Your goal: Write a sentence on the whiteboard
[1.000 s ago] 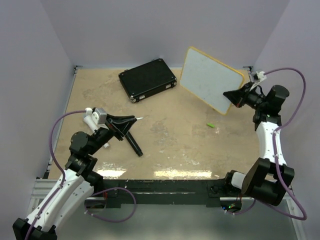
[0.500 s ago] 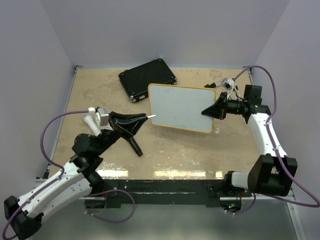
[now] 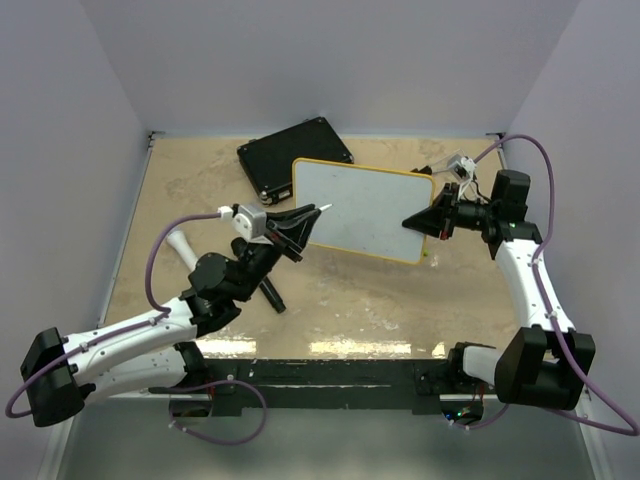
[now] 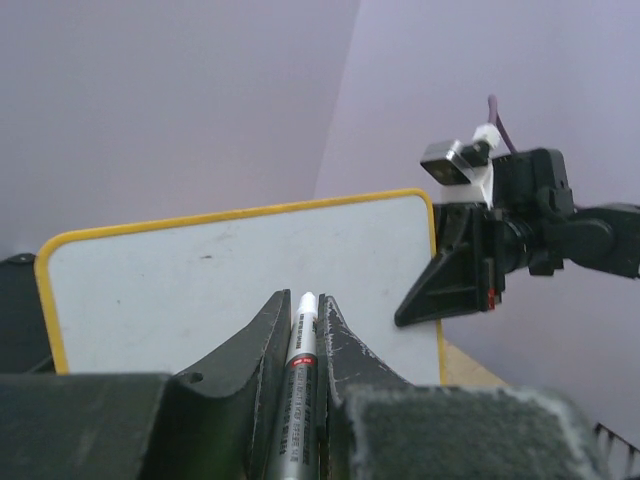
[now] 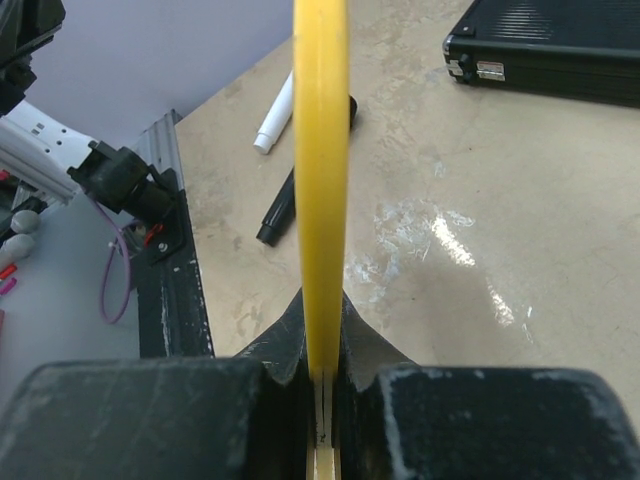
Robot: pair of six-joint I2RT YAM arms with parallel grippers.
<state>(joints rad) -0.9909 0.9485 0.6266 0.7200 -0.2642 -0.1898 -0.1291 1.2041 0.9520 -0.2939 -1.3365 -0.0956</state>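
Writing not yet begun: right tool [image 3: 425,222] clamps the blank board [image 3: 365,212] upright, left tool [image 3: 300,228] grips a marker [image 4: 300,370] aimed at its face.

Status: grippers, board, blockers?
Left gripper shut on marker, tip near the whiteboard. Right gripper shut on its edge, board held tilted up. No sentence visible. Nothing between.

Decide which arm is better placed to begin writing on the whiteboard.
Left: the left claw grips the marker, aimed at the whiteboard; the right claw is clamped on its edge.
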